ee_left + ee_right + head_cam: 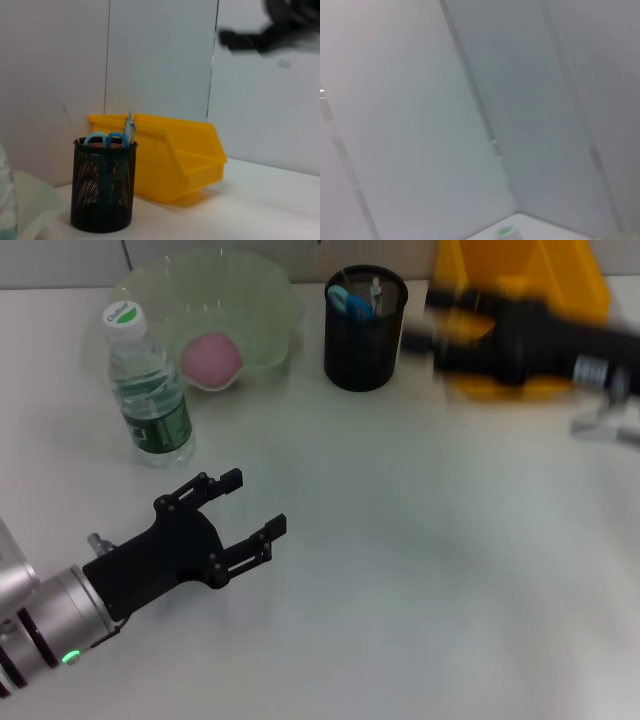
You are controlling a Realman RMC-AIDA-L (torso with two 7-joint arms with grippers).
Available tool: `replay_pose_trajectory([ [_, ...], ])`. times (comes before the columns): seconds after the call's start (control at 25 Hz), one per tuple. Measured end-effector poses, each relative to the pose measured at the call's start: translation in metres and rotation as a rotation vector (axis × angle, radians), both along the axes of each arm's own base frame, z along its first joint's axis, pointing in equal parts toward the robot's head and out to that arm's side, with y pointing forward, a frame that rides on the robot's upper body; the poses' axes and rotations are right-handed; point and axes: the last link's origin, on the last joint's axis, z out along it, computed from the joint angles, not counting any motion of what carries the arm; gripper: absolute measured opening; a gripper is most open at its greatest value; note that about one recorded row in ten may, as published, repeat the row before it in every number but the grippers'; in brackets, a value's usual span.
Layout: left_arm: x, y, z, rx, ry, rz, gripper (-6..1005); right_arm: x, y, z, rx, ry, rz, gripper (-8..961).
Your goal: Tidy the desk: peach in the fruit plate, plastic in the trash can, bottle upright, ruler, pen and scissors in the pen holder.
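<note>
Water bottle (150, 390): clear plastic, upright on the white surface (420, 570) just beside the fruit plate. White cap with green lettering, too small to read; green label band around the body, text likewise unreadable.

Fruit plate (265, 300): pale translucent green, wavy rim, at the far side of the surface. Holds 1 pink peach (211, 360), resting against its near wall.

Pen holder (363, 335): black mesh cylinder, upright, between the fruit plate and the trash can. Contents seen from the left wrist view: scissors (104, 138) with blue handles up, and 1 pen (129, 129) with a clear grey top standing above the rim.

Trash can (545, 280): yellow open-fronted bin just beside the pen holder, partly hidden by the right arm.

Left gripper (245, 508): black, low over the near surface, jaws spread, holding nothing, well apart from the bottle.

Right gripper (425, 330): black, blurred, raised in front of the trash can beside the pen holder; its jaws are open.
</note>
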Motion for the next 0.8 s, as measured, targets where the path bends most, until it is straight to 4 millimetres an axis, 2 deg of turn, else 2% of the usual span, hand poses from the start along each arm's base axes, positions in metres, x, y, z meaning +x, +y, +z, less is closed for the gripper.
replay_pose_trajectory([
  [0.12, 0.000, 0.001, 0.005, -0.034, -0.022, -0.002, 787, 0.022, -0.021, -0.022, -0.035, 0.020, 0.034, 823],
  [0.16, 0.001, 0.000, 0.007, -0.045, -0.028, -0.011, 787, 0.036, -0.034, -0.035, -0.019, 0.019, 0.062, 822],
  [0.2, 0.002, -0.001, 0.008, -0.055, -0.035, -0.022, 787, 0.036, -0.034, -0.035, -0.019, 0.019, 0.062, 822],
  [0.4, 0.009, -0.003, 0.012, -0.125, -0.066, -0.062, 787, 0.061, -0.057, -0.056, 0.039, -0.017, 0.095, 819],
  [0.64, 0.009, -0.007, 0.019, -0.149, -0.057, -0.112, 787, 0.075, -0.077, -0.072, 0.051, -0.086, 0.149, 818],
  [0.8, 0.007, -0.011, 0.023, -0.166, -0.047, -0.129, 786, 0.081, -0.082, -0.078, 0.022, -0.132, 0.165, 818],
])
